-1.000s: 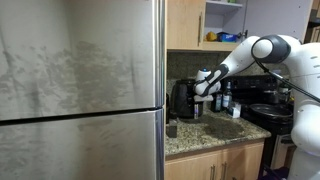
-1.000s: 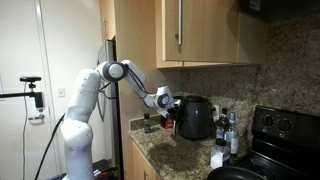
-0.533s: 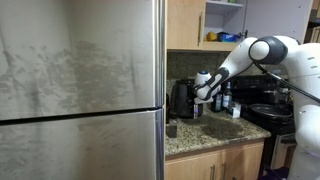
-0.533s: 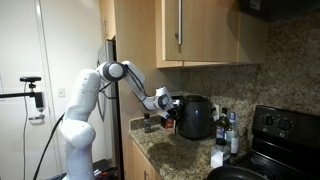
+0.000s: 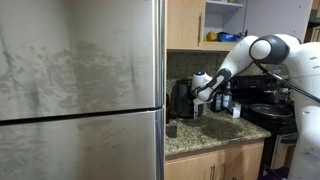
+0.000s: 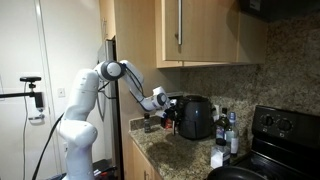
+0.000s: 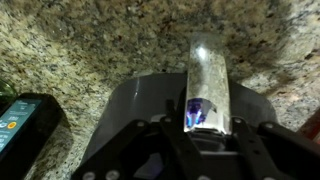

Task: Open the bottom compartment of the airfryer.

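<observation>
Now | claw (image 7: 198, 122): spread wide | astride silver handle (image 7: 207, 75) of airfryer (image 6: 196, 117) bottom compartment (image 7: 140, 95) | contact: cannot tell

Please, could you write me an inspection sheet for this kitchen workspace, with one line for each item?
Surface: speckled granite counter, between fridge and stove.
Job's things: dark airfryer stands at the back of the counter; its bottom compartment does not look pulled out.
Clutter: dark bottles beside the airfryer, with labels.
Gripper: gripper at the airfryer's front, open around a shiny handle in the wrist view.
Cables: thin dark cable along the arm.
Surroundings: steel fridge, wooden cabinets, black stove, camera on a stand.
</observation>
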Robot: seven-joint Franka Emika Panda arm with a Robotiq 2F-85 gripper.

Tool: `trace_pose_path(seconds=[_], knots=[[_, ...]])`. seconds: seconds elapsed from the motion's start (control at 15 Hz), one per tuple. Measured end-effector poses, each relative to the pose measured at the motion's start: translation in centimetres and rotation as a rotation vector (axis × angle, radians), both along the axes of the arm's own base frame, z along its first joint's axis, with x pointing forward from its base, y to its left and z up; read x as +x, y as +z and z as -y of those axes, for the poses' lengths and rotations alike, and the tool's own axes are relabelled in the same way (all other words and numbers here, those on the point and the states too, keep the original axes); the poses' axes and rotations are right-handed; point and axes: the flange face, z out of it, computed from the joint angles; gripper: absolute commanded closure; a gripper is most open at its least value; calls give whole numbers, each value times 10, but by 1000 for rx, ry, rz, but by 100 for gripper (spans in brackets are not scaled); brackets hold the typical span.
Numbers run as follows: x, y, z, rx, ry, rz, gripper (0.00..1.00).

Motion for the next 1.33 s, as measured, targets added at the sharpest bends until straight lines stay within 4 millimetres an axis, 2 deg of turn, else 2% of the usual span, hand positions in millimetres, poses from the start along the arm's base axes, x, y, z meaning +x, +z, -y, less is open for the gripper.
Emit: trace_pose_path(seconds=[0.2, 0.4, 0.47, 0.6, 0.87, 1.13, 1.33], knots=[[-10, 0, -14, -12, -12, -68, 88], [-16, -1, -19, -16, -30, -101, 88], [-16, -1, -19, -16, -35, -104, 38], [-16, -1, -18, -6, -59, -98, 32], [-18, -8, -10, 4, -142, -110, 2], [-27, -10, -13, -11, -164, -149, 0], [-50, -8, -24, -24, -141, -177, 0]])
